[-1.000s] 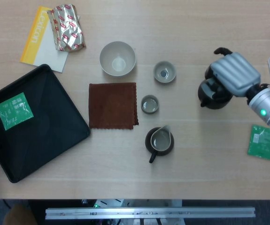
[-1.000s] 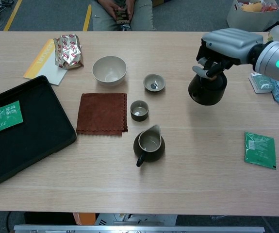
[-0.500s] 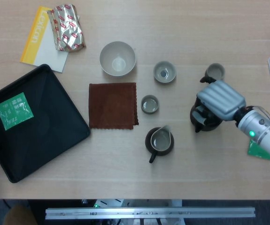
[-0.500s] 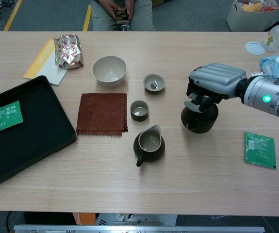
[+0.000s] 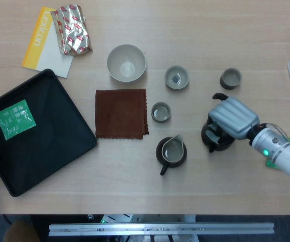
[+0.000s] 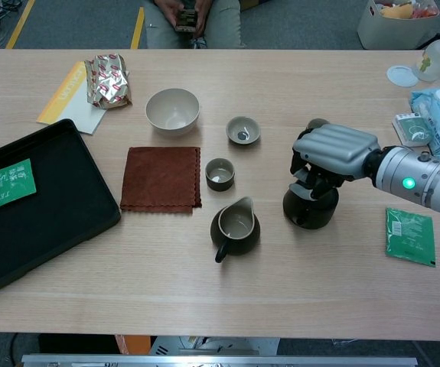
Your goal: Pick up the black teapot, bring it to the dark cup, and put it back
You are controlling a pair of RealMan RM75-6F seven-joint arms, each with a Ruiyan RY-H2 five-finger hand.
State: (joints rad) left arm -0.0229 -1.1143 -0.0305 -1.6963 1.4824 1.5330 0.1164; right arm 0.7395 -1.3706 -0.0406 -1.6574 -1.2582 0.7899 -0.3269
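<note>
Your right hand (image 5: 232, 117) covers the black teapot (image 5: 217, 136) from above, fingers curled around its top; lid and handle are hidden, and table contact is probably made but unclear. The dark cup (image 5: 231, 78) stands apart behind it, half hidden in chest view. Your left hand appears in neither view.

Right hand (image 5: 231, 118) curled, gripping; forearm extends right.
</note>
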